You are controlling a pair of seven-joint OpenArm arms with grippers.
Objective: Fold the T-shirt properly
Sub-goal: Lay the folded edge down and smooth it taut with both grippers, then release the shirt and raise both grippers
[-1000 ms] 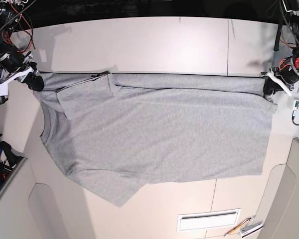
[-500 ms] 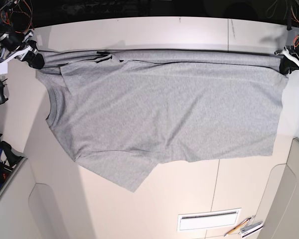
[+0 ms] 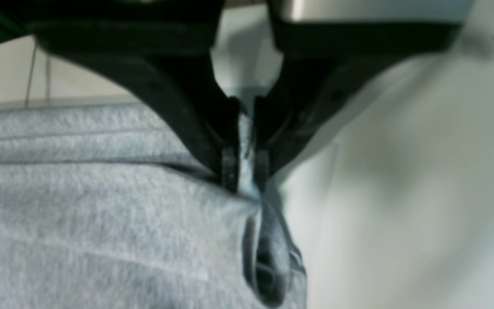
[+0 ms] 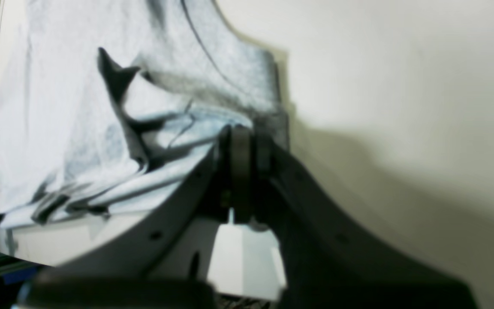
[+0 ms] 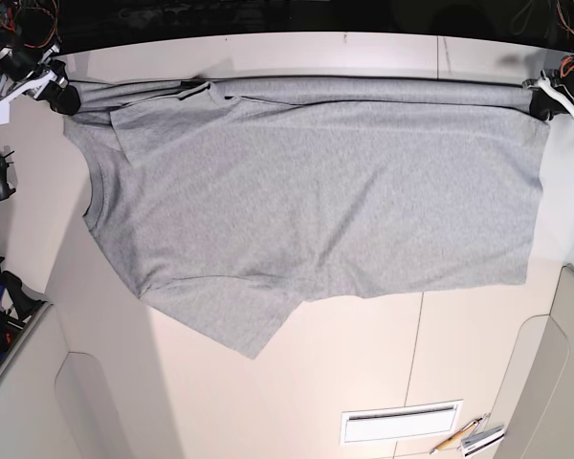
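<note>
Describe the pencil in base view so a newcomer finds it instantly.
Start from the big grey T-shirt stretched across the pale table. Go down to the near right corner, just right of the white slotted vent. The pencil lies there slanted, thin and wooden, beside a small pale object too small to identify.

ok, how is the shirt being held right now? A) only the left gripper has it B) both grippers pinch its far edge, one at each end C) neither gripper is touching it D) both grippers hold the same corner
B: the left gripper and the right gripper are each shut on the T-shirt, at opposite ends of its stretched far edge; both wrist views show cloth between the jaws.
</note>
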